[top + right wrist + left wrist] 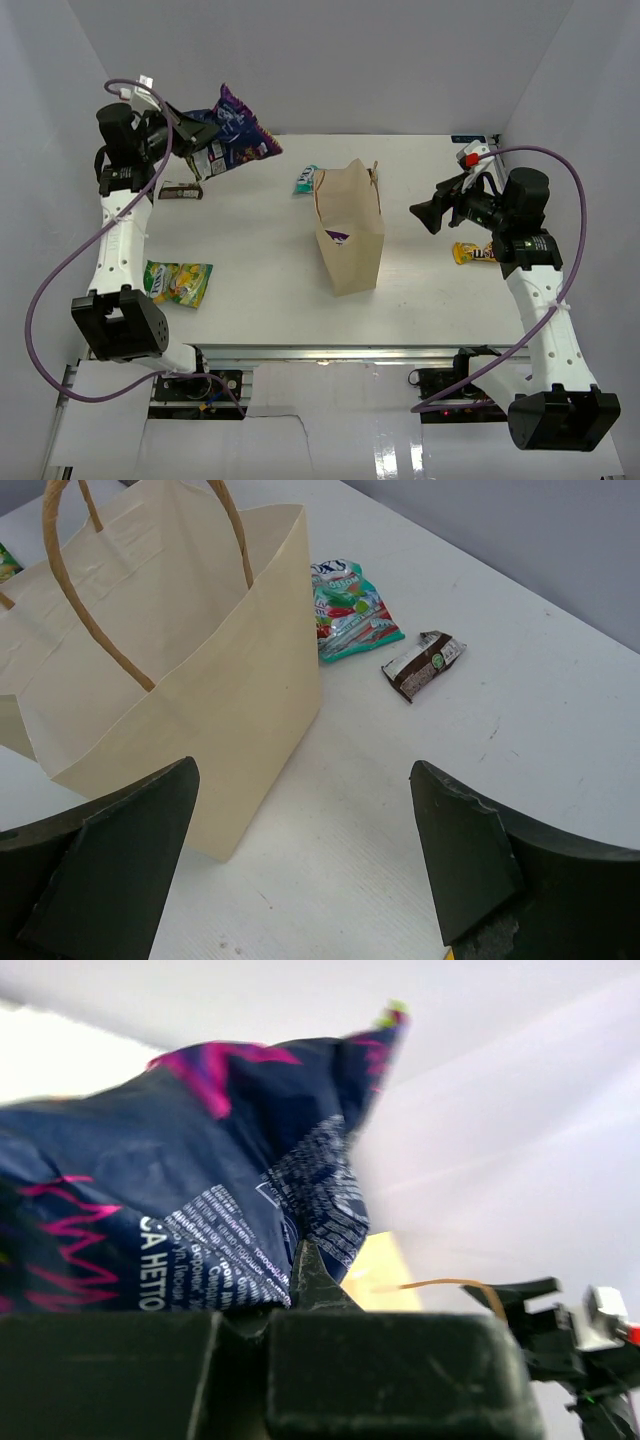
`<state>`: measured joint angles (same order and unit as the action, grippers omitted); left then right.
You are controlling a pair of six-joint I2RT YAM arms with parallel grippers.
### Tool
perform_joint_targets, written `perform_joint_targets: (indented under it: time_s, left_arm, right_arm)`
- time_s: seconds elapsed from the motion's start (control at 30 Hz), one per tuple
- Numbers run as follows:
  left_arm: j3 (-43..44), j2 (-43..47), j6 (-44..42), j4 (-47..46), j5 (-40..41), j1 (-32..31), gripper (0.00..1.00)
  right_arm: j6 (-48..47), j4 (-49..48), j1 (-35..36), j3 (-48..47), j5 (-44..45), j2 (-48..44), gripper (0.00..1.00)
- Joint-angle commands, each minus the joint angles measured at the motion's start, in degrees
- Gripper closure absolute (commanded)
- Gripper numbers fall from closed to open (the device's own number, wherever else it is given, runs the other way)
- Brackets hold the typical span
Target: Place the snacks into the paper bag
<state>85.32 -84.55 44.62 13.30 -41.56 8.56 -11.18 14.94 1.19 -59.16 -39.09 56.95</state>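
My left gripper (188, 132) is raised at the far left, shut on the purple-black chip bag (236, 128), which fills the left wrist view (180, 1170) above the gripper (300, 1285). The upright paper bag (349, 232) stands mid-table; its open top shows in the right wrist view (170, 670). My right gripper (427, 215) is open and empty to the bag's right, high over the table (300, 870). On the table lie a teal-white packet (306, 180) (350, 610), a brown bar (180, 190) (425, 663), a green-yellow pouch (178, 282) and a yellow candy packet (473, 252). No pink packet shows.
White walls enclose the table (260, 250) at the back and sides. The yellow candy packet lies under my right forearm. The paper bag's twisted handles (70, 570) stand up above its rim. The arm bases and cables sit at the near edge.
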Motion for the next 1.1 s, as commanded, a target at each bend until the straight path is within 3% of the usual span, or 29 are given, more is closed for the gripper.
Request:
perform_joint_targets:
  time_s: [0.0, 0.33, 0.57, 0.8, 0.93, 1.07]
  left_arm:
    - [9.6, 1.8, 4.0, -12.9, -6.1, -2.5, 1.0]
    - [22.0, -4.6, 6.5, -15.5, -5.2, -18.2, 1.0]
    - [28.1, -8.9, 4.3, -14.9, -6.8, -25.2, 1.0]
    - [30.3, -9.1, -3.0, -10.4, -8.5, -26.5, 1.0]
    - [37.0, -9.8, -9.0, -3.6, -6.4, -26.6, 1.0]
    - [38.3, -8.7, -12.7, -0.6, -4.1, -26.5, 1.0]
  right_arm:
    - [0.5, -2.0, -0.2, -0.9, 0.0, -1.3, 0.08]
    - [0.5, -2.0, -0.4, -0.4, 0.9, -1.8, 0.08]
    - [0.5, -2.0, -0.5, 0.4, 1.3, -2.5, 0.08]
    - [0.4, -2.0, -2.2, 1.1, 1.4, -3.0, 0.08]
    - [0.2, -2.0, -2.2, 1.1, 1.2, -3.0, 0.08]
    - [0.1, -2.0, -2.2, 1.2, 1.2, -3.0, 0.08]
